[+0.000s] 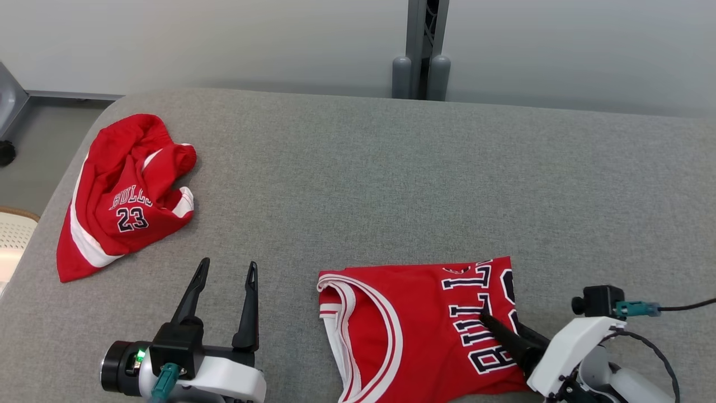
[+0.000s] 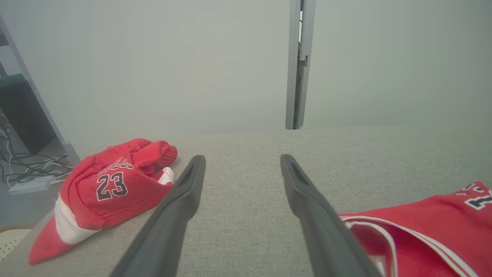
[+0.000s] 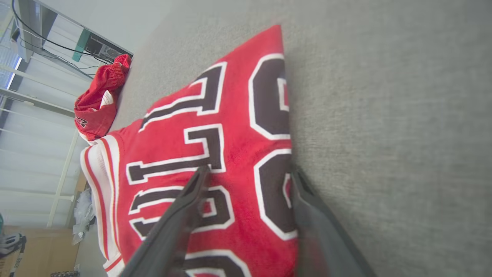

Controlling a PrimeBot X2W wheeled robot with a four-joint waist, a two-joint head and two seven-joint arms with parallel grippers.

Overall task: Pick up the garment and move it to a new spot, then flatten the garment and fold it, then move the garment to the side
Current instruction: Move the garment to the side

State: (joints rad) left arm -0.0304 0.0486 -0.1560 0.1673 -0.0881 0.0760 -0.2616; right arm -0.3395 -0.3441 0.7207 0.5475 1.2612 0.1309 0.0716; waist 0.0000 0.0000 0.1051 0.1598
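- Left gripper [image 1: 229, 263] of mine hovered over the grey table [image 1: 358, 168], fingers apart and empty.
- My right gripper [image 3: 250, 171] was spread wide, low over the folded red jersey [image 1: 414, 324], at its right edge.
- That jersey lay at the table's near edge; the crumpled red shorts [image 1: 126, 196] lay well apart, far left.

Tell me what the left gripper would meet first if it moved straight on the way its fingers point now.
The way looks free: the left gripper points across bare grey table, between the crumpled shorts and the folded jersey. Beyond it stands the pale wall; how far is unclear.
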